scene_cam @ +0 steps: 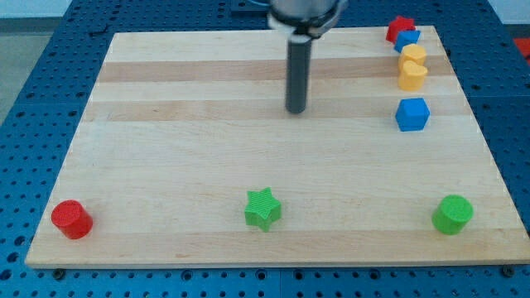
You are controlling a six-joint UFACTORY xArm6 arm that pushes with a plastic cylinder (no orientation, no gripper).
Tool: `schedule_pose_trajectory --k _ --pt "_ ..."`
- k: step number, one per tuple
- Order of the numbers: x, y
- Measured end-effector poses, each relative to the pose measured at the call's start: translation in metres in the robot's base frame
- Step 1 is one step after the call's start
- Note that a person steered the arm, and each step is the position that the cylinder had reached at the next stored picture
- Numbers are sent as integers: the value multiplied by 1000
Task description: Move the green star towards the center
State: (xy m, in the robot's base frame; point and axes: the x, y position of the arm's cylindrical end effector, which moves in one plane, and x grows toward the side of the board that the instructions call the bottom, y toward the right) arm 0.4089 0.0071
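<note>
No writing is seen. The green star (263, 209) is set near the bottom edge, midway along, with open board around it. My tip (296, 111), nothing held, is placed well behind it, low over the board.

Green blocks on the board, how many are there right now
2. The green star sits near the view's bottom, about midway across. The green cylinder sits near the view's bottom right corner. None appears hidden.
</note>
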Motion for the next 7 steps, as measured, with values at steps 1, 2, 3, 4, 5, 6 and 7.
schedule_pose_trajectory --k 1,2,3,4,5,6,7 --pt "59 -28" --pt "118 -65" --pt "157 -104" --pt "192 -128" --pt "209 -112" --pt "207 -71" --pt "197 -30"
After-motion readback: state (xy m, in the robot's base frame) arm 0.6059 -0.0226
